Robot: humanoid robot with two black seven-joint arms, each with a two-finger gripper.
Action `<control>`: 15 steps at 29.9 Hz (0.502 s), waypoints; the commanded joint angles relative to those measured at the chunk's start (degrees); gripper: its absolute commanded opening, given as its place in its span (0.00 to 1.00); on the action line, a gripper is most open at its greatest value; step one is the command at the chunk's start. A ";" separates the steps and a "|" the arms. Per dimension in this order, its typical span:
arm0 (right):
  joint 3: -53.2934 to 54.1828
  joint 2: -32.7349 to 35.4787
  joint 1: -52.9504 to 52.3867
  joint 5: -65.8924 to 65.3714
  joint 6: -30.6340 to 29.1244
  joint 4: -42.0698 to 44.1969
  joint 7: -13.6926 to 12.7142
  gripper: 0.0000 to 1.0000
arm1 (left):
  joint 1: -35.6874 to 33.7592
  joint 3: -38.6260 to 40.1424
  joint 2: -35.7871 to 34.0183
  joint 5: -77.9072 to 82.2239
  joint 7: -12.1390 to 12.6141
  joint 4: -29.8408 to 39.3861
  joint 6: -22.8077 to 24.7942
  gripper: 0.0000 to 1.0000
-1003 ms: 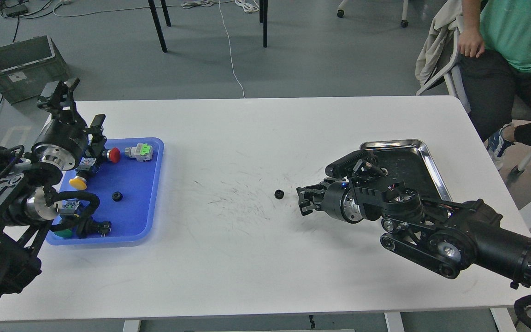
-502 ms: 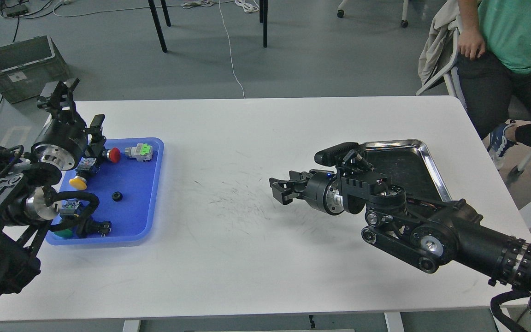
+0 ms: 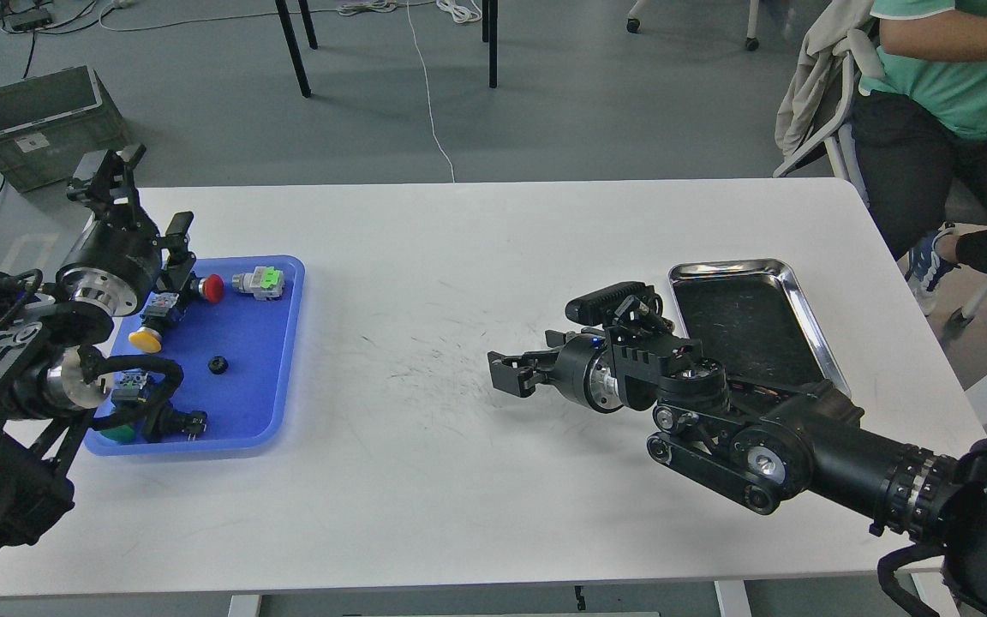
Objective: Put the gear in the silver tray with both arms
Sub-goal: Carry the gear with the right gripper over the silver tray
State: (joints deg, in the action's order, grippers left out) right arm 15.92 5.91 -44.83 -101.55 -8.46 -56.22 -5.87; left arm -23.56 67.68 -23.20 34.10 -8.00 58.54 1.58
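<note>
The silver tray lies at the right of the white table, its dark floor bare. My right gripper reaches left over the table's middle, low over the surface, with its fingers apart. The small black gear that lay there is hidden under or between those fingers. A second small black gear lies in the blue tray at the left. My left gripper is raised beyond the blue tray's far left corner, pointing forward, open and empty.
The blue tray also holds a red button, a yellow button, a grey-green switch and other parts. A seated person is at the far right. A grey crate stands on the floor.
My right arm has moved slightly left over the table's middle. Its gripper now covers the gear. The left arm has barely moved.
</note>
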 commanded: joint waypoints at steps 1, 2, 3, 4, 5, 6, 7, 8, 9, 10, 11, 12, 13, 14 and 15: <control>-0.97 -0.37 -0.08 -0.05 -0.06 0.41 -0.02 0.88 | 0.00 -0.01 0.00 0.00 0.00 0.00 0.00 0.98; -1.23 -0.46 -0.17 -0.05 -0.06 0.50 -0.02 0.87 | 0.00 0.08 0.00 0.00 0.00 0.00 0.00 0.98; -1.50 -0.46 -0.26 -0.05 -0.06 0.50 -0.02 0.87 | 0.00 -0.01 0.00 0.00 0.00 0.00 0.00 0.98; -1.76 -0.46 -0.34 -0.05 -0.06 0.50 -0.02 0.87 | 0.00 -0.01 0.00 0.00 0.00 0.00 0.00 0.98; -2.20 -0.46 -0.61 -0.13 -0.06 0.50 -0.02 0.84 | 0.00 -0.01 0.00 0.00 0.00 0.00 0.00 0.98; -2.64 -0.46 -0.87 -0.13 -0.06 0.50 -0.02 0.81 | 0.00 -0.01 0.00 0.00 0.00 0.00 0.00 0.98; -3.25 -0.46 -1.13 -0.13 -0.06 0.50 -0.02 0.79 | 0.00 -0.01 0.00 0.09 0.00 0.00 0.00 0.98; -3.61 -0.46 -1.31 -0.13 -0.06 0.50 -0.02 0.79 | 0.00 -0.01 0.00 0.00 0.00 0.00 0.00 0.98; -3.87 -0.46 -1.49 -0.13 -0.15 0.50 -0.02 0.78 | 0.00 -0.01 0.00 0.09 0.00 0.00 0.00 0.98; -4.05 -0.46 -1.66 -0.13 -0.15 0.50 -0.02 0.76 | 0.00 0.08 0.00 0.00 0.00 0.00 0.00 0.98; -4.14 -0.46 -1.75 -0.13 -0.24 0.50 -0.02 0.75 | 0.00 -0.01 0.00 0.00 0.00 0.00 0.00 0.98; -4.22 -0.46 -1.75 -0.13 -0.24 0.50 -0.02 0.74 | 0.00 -0.01 0.09 0.00 0.00 0.00 0.00 0.98; -4.23 -0.46 -1.75 -0.13 -0.33 0.50 -0.02 0.73 | 0.00 -0.01 0.09 0.00 0.00 0.00 0.00 0.98; -4.31 -0.46 -1.75 -0.13 -0.41 0.50 -0.02 0.69 | 0.00 -0.01 0.09 0.00 0.00 0.00 0.00 0.98; -4.31 -0.46 -1.75 -0.13 -0.41 0.50 -0.02 0.66 | 0.00 0.08 0.09 0.00 0.00 0.00 0.00 0.98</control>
State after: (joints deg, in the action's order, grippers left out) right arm 11.73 5.45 -46.54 -101.69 -8.74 -55.72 -5.89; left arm -23.55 67.68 -23.20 34.10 -8.00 58.54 1.58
